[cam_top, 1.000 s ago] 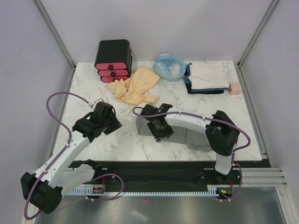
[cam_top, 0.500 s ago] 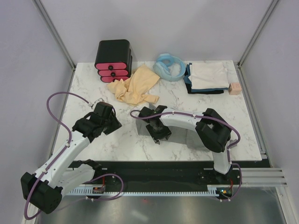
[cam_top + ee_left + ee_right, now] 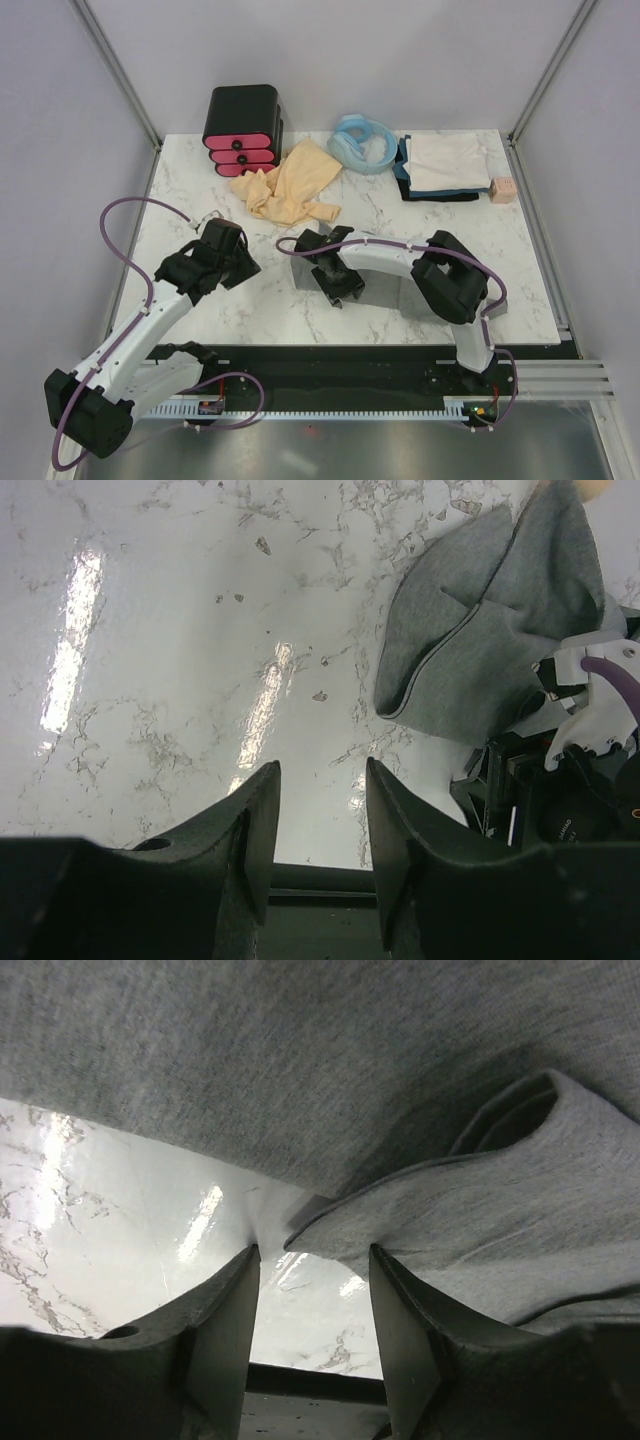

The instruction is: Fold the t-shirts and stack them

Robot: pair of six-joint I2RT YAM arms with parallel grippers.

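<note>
Two claws in play, and both stand about half open. We start with the left claw (image 3: 320, 780). There is a plain gap between its dark fingers (image 3: 250, 840) and nothing in it, only the bare marble table (image 3: 150, 630) underneath. Ahead of this claw and off to its right lies the heather-grey t-shirt (image 3: 480, 640), bunched up, one folded edge curling back toward the fingers. The right arm (image 3: 600, 695) sits against the cloth's nearer side.

Now the right claw (image 3: 312, 1260). Its fingers are parted about as much, and we see glossy marble through the gap. Grey cloth fills much of the view beyond the fingertips, and a hem comes right down to the gap just ahead of them. We can see no cloth pinched between the pads, so this claw holds nothing that we can make out.

From above, the grey shirt is mostly hidden under that arm. Well beyond both claws lies the tan-yellow t-shirt (image 3: 295, 185), crumpled, right up against the black box with pink drawers (image 3: 243, 130). To the right of it come the light-blue coiled hose (image 3: 362, 143) and then a folded pile: the whitish t-shirt (image 3: 447, 160) on top of the dark t-shirts (image 3: 440, 195). A small pink cube (image 3: 502, 190) sits just beside the pile.
</note>
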